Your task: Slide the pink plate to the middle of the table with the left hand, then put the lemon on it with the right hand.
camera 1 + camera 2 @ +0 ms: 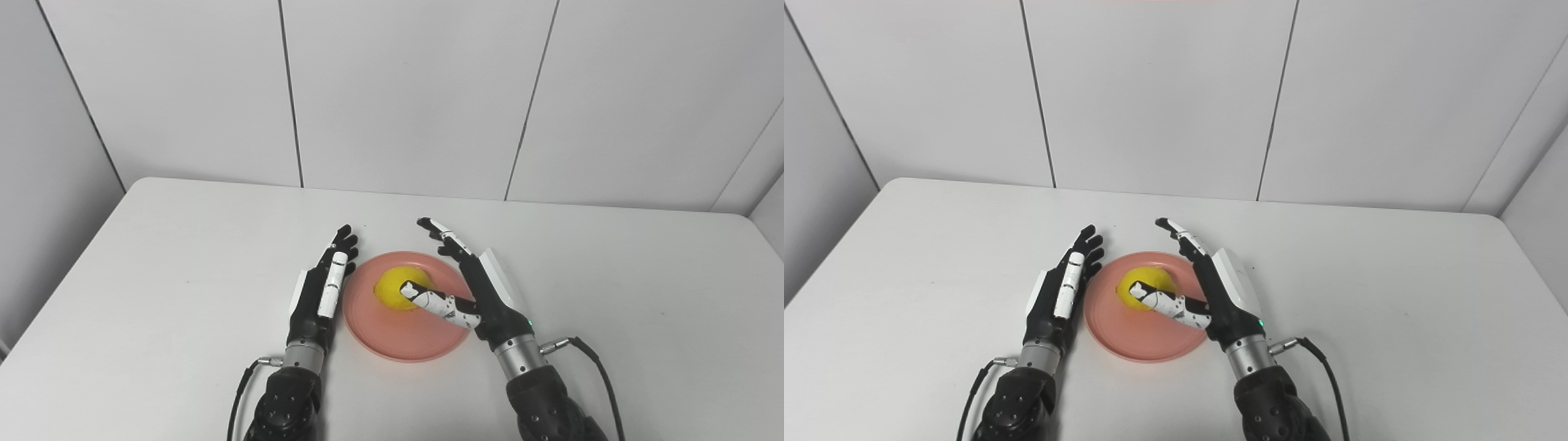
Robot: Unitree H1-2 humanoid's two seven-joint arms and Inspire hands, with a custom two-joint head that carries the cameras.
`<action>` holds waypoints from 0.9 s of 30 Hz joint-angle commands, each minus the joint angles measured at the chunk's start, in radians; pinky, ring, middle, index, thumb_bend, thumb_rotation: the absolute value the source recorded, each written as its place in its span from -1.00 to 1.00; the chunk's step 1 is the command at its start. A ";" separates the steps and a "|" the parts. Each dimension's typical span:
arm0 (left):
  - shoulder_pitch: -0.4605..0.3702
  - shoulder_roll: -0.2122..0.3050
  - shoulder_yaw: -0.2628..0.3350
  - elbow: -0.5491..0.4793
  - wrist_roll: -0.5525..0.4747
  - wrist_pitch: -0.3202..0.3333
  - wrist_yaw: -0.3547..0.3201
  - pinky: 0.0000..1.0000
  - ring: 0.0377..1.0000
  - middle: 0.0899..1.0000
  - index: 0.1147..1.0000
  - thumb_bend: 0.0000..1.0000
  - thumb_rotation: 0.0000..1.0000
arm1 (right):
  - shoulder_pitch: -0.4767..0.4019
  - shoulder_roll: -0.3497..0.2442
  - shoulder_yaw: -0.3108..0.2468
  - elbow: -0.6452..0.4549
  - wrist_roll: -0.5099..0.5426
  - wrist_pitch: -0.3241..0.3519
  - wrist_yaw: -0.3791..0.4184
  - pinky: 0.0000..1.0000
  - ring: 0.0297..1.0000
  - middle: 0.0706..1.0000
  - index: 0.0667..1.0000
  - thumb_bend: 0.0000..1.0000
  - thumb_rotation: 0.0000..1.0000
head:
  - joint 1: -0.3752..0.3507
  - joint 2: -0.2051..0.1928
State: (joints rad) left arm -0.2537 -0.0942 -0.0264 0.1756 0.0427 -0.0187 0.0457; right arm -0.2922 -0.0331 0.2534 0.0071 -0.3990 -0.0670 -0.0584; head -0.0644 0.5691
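Observation:
The pink plate lies flat near the middle of the white table. The yellow lemon rests on the plate's far half. My right hand is open just right of the lemon, over the plate's right rim, fingers straight and pointing away; its thumb lies across the near side of the lemon. I cannot tell if the thumb touches it. My left hand is open and empty, on edge beside the plate's left rim. The plate and lemon show the same in the right eye view.
White wall panels stand behind the table's far edge. Cables run from both wrists near the table's front edge. Nothing else stands on the table.

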 commanded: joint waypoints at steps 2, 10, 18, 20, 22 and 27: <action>-0.012 0.011 0.017 0.010 0.005 -0.032 0.022 0.98 0.94 0.92 0.85 0.06 1.00 | -0.001 0.010 -0.053 -0.006 -0.001 -0.089 -0.081 0.75 0.84 0.83 0.82 0.28 0.72 | -0.002 0.002; -0.019 0.020 0.021 0.021 -0.008 -0.045 0.010 1.00 0.97 0.95 0.92 0.12 1.00 | 0.001 0.039 -0.124 0.064 0.111 -0.106 -0.084 0.89 0.95 0.96 0.94 0.28 0.99 | 0.003 0.000; -0.012 0.022 0.018 0.000 -0.014 -0.018 0.000 1.00 0.98 0.97 0.94 0.15 1.00 | 0.014 0.065 -0.145 0.074 0.212 -0.069 -0.048 1.00 1.00 1.00 1.00 0.29 1.00 | -0.002 0.008; -0.011 0.025 0.016 -0.002 -0.010 -0.016 0.000 1.00 1.00 0.99 0.96 0.16 1.00 | 0.010 0.072 -0.146 0.102 0.223 -0.095 -0.049 1.00 1.00 1.00 1.00 0.18 0.99 | -0.004 0.006; -0.011 0.027 0.013 -0.003 -0.002 -0.017 0.003 1.00 1.00 1.00 0.97 0.16 1.00 | 0.006 0.076 -0.145 0.124 0.226 -0.108 -0.050 1.00 1.00 1.00 1.00 0.16 1.00 | -0.006 0.006; -0.013 0.031 0.011 0.000 -0.007 -0.023 -0.002 1.00 1.00 1.00 0.98 0.11 1.00 | -0.001 0.090 -0.141 0.148 0.218 -0.080 -0.054 1.00 1.00 1.00 1.00 0.30 1.00 | -0.007 0.012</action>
State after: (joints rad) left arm -0.2575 -0.0779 -0.0219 0.1875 0.0307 -0.0418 0.0408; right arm -0.2593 0.0440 0.1115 0.1728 -0.1781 -0.1174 -0.1076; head -0.0721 0.5798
